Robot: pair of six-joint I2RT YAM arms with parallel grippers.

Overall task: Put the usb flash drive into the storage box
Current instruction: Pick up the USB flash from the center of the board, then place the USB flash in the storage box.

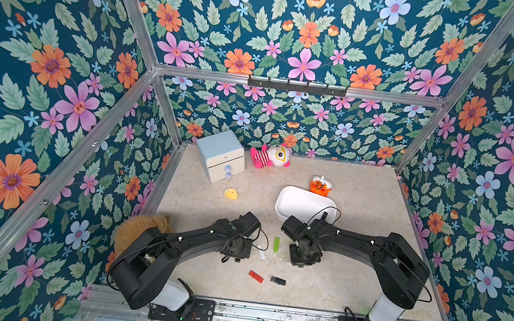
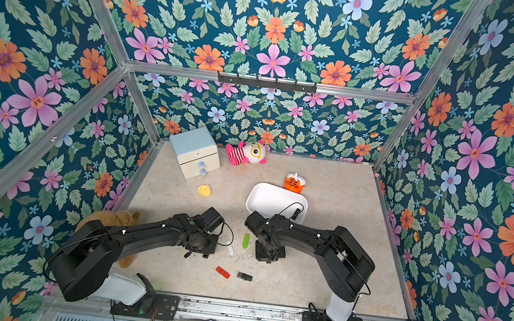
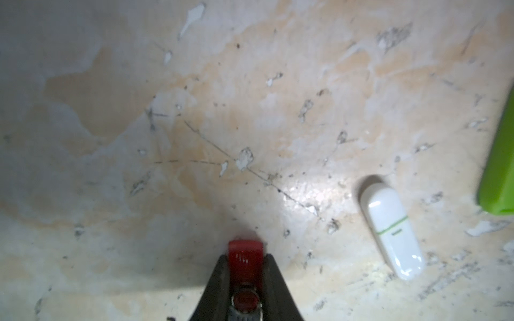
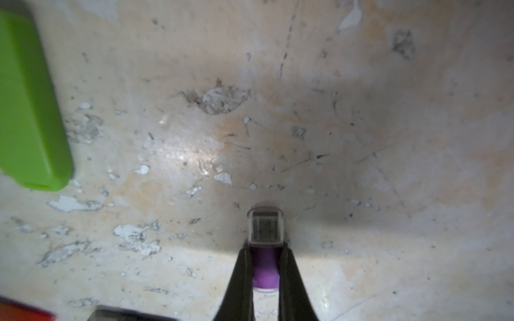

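Note:
Several usb flash drives are in view. My left gripper (image 3: 245, 259) is shut on a red flash drive (image 3: 245, 248) just above the table. My right gripper (image 4: 265, 250) is shut on a purple flash drive (image 4: 265, 268) with a clear cap. Between the two arms a green flash drive (image 1: 276, 244) and a white one (image 1: 260, 251) lie loose. Nearer the front edge lie another red drive (image 1: 255, 276) and a black one (image 1: 278, 281). The storage box (image 1: 297, 203), a white tub, stands behind the right wrist. In both top views the wrists hide the held drives.
A cream cabinet with a pale blue top (image 1: 221, 155) stands at the back left, a pink striped plush (image 1: 271, 156) beside it. An orange tiger plush (image 1: 320, 186) touches the box's far side. A yellow toy (image 1: 231, 193) and a brown teddy (image 1: 140, 227) are on the left.

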